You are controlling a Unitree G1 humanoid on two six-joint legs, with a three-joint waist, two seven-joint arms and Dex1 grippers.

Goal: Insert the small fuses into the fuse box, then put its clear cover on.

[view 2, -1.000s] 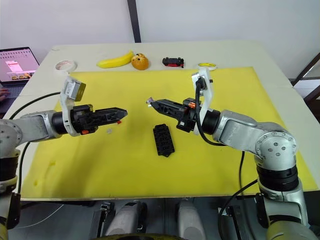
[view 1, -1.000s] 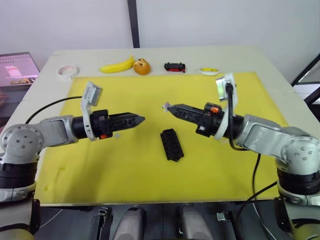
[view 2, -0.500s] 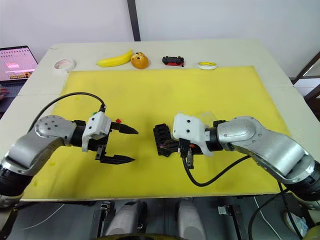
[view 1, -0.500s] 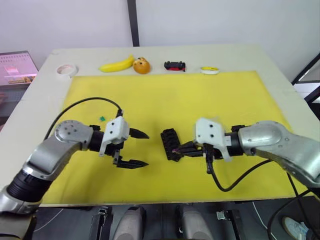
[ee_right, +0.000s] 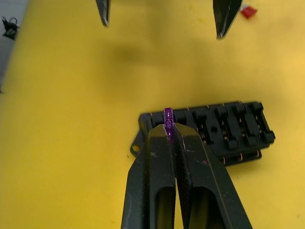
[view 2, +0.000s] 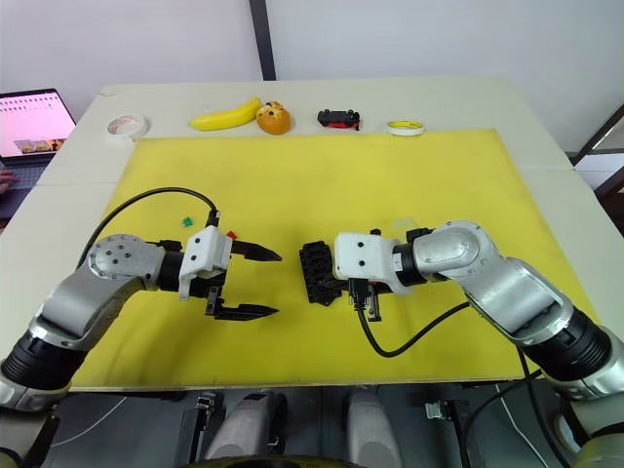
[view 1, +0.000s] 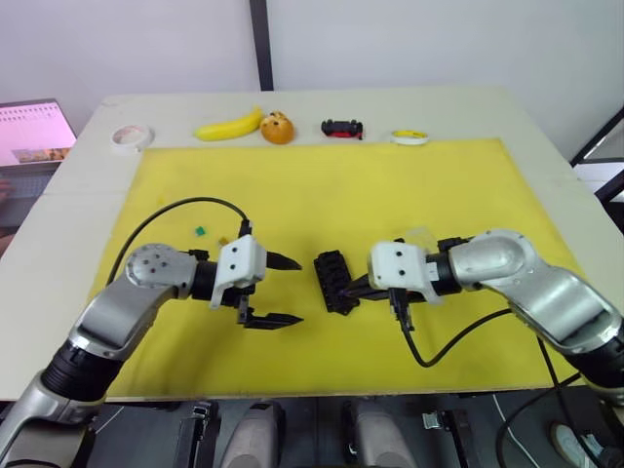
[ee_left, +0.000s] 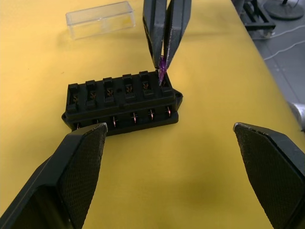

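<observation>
The black fuse box [view 1: 334, 281] lies mid-mat, its single row of slots facing up [ee_left: 121, 102]. My right gripper [view 1: 355, 290] is shut on a purple fuse [ee_right: 168, 119], held by its edge with its lower tip [ee_left: 162, 72] at the end slot of the box. On the other side of the box my left gripper [view 1: 292, 291] stands open with nothing between its fingers [ee_left: 71, 176], a short way off. The clear cover [ee_left: 99, 19] rests on the mat behind the right gripper. A teal fuse [view 1: 199, 231] and a red fuse [view 2: 231, 235] lie near my left arm.
Everything sits on a yellow mat [view 1: 322, 185] on a pale table. Along the far edge are a white tape roll [view 1: 130, 138], a banana [view 1: 229, 127], an orange fruit [view 1: 277, 129], a toy car [view 1: 340, 128] and a yellow tape roll [view 1: 409, 137]. A laptop [view 1: 34, 132] stands far left.
Both arms have come down from above the mat to the box. The left gripper has edged toward the box. The right gripper has brought the purple fuse to the end slot.
</observation>
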